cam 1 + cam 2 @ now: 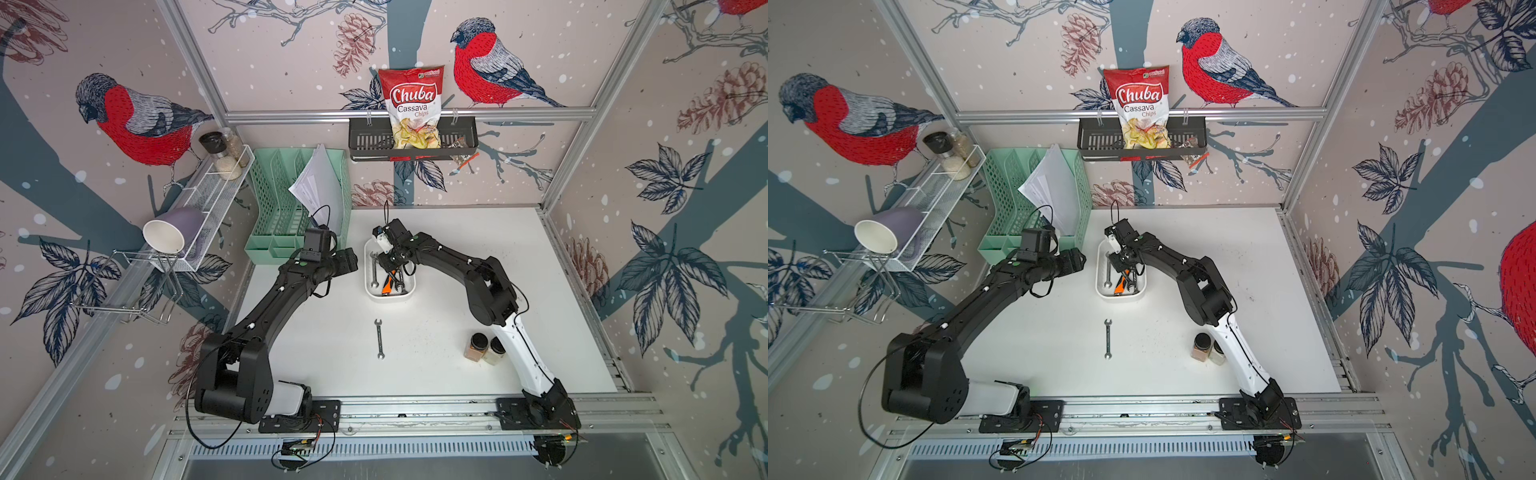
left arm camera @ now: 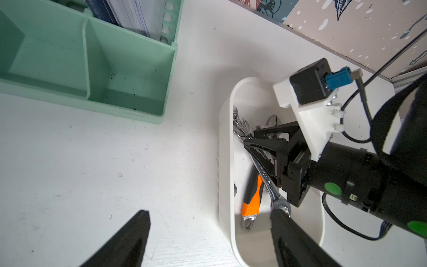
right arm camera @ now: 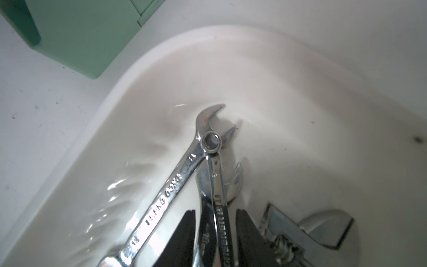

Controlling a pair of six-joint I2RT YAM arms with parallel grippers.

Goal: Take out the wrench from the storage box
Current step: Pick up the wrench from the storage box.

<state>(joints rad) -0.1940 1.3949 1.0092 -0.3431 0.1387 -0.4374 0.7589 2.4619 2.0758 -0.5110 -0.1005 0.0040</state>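
Observation:
The white storage box (image 1: 390, 296) (image 1: 1121, 296) (image 2: 225, 161) sits mid-table and holds several wrenches. My right gripper (image 1: 392, 266) (image 3: 215, 208) reaches down into it, its fingers closing around a slim chrome wrench (image 3: 216, 175) that overlaps a wider one (image 3: 203, 189). Beside them lie another chrome wrench (image 3: 171, 185) and an orange-handled adjustable wrench (image 2: 253, 196). One wrench (image 1: 379, 338) (image 1: 1108, 338) lies on the table in front of the box. My left gripper (image 1: 351, 262) (image 2: 210, 215) hovers open over the box's left rim, holding nothing.
A mint-green file organizer (image 1: 291, 199) with papers stands behind the left arm. Two spice jars (image 1: 484, 347) stand beside the right arm. A black wall basket (image 1: 411, 141) holds a chips bag. A wire shelf with a mug (image 1: 174, 232) hangs on the left wall.

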